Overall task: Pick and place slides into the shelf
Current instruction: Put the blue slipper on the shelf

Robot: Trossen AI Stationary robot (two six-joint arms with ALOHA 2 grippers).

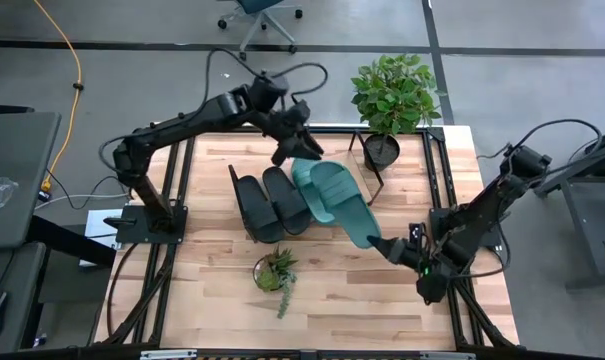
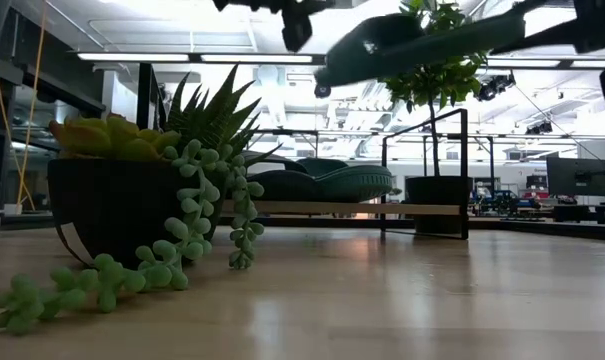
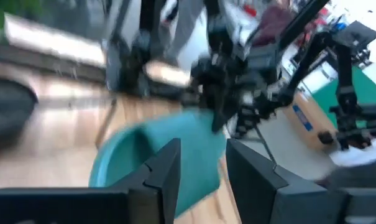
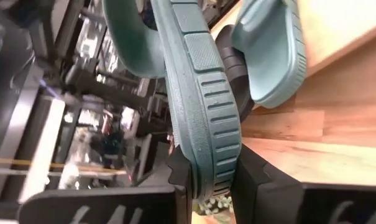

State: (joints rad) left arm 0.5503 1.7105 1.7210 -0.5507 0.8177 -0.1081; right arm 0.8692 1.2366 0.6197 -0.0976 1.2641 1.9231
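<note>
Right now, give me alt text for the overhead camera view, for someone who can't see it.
The right gripper holds a teal slide by its heel, lifted beside the shelf. Two black slides and another teal slide lie in a row there, with the left gripper open above them.

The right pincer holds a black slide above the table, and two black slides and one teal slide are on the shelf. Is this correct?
Not fully. The slide in the right pincer is teal, not black, as the right wrist view shows. The rest stands: two black slides and one teal slide lie on the shelf.
</note>
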